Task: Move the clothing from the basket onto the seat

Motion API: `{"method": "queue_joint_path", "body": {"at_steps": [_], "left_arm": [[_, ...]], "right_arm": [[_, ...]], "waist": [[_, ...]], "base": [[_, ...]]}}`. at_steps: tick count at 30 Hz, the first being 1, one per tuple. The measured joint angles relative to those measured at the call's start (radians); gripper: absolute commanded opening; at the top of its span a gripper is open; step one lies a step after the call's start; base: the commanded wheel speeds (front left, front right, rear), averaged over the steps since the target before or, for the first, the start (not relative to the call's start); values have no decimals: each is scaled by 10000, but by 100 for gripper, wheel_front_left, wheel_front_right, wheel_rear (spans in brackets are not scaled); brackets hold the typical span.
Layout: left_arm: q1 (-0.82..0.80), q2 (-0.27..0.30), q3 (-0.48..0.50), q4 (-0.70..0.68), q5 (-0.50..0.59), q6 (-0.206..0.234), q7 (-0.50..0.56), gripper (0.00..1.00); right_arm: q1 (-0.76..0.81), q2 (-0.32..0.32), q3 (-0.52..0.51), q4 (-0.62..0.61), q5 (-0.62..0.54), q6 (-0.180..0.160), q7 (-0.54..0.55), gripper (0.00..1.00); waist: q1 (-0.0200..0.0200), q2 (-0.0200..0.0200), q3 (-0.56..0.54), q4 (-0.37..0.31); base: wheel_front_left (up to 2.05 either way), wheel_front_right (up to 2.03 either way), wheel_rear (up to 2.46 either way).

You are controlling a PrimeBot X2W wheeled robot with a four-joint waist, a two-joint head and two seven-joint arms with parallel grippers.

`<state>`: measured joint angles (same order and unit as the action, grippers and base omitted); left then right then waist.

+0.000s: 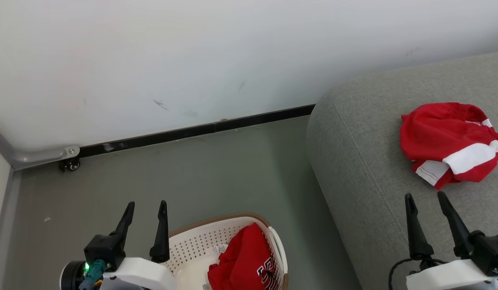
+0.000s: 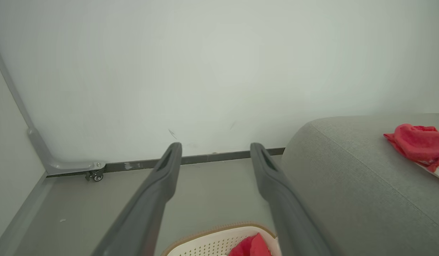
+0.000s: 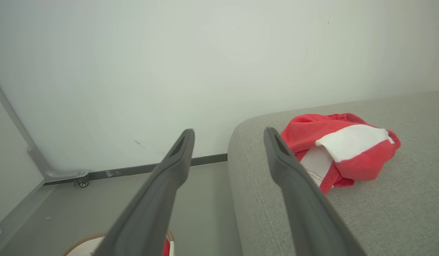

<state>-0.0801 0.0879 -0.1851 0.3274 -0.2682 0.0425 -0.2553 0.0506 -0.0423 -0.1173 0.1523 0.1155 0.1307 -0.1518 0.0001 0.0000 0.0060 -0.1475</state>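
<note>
Left gripper point(image 1: 146, 203) and right gripper point(image 1: 424, 195), both spread and empty.
Red jersey point(image 1: 448, 143) lies on the seat point(image 1: 353, 161) at 1 o'clock from the right gripper; second jersey point(image 1: 243, 262) sits in the basket point(image 1: 200, 245) at 4 o'clock from the left gripper.

Your left gripper point(image 1: 146, 203) sits at the lower left of the head view. Its 2 dark fingers point(image 1: 160, 229) are spread apart and point up the picture, the outer one leaning slightly to the right. They rise from a black block joined to a white wrist housing point(image 1: 138, 274), where a small green light point(image 1: 87, 267) glows. Your right gripper point(image 1: 425, 195) sits at the lower right, its 2 fingers parted as well and both tilted a little to the left. Below it is a white wrist shell point(image 1: 450, 276) with a black cable point(image 1: 394, 270) looping at its side. In the wrist views, the left gripper point(image 2: 216, 145) and the right gripper point(image 3: 229, 131) each hold their tips well apart.
</note>
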Motion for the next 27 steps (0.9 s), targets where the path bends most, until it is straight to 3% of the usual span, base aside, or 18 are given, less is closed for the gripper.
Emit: {"method": "queue_joint_path", "body": {"at_steps": [27], "left_arm": [[-2279,213,-1028,920,800,-704,640,100]], "right_arm": [[95,40,-63,-1574,82,0,23,100]], "waist": [[0,0,1807,-837]], "base": [[0,0,0]]}}
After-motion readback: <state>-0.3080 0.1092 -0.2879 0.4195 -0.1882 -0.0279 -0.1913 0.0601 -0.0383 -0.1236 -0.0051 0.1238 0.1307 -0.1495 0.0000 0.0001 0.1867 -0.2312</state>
